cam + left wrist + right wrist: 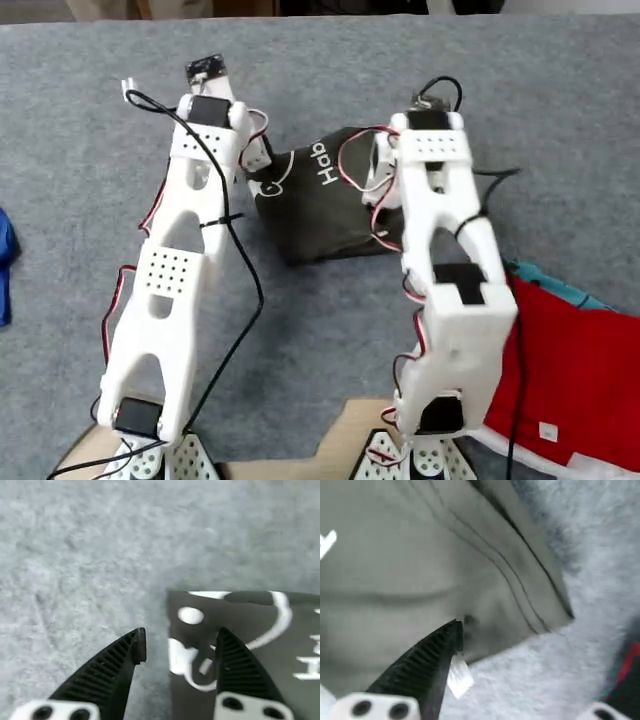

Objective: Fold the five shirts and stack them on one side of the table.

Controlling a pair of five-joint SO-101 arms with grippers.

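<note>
Left gripper [182, 634] and right gripper [525, 667] are hovering spread apart at the black shirt's [320, 210] edges, likely needing deep, all-layer bites.

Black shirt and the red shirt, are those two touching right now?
Apart. The right wrist view shows a stretch of bare grey carpet between the corner of the black shirt and the edge of the red shirt.

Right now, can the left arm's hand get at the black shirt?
Probably yes: the left hand is open at the edge of the black shirt, one finger over it, the other over the grey table cover, nothing in between.
</note>
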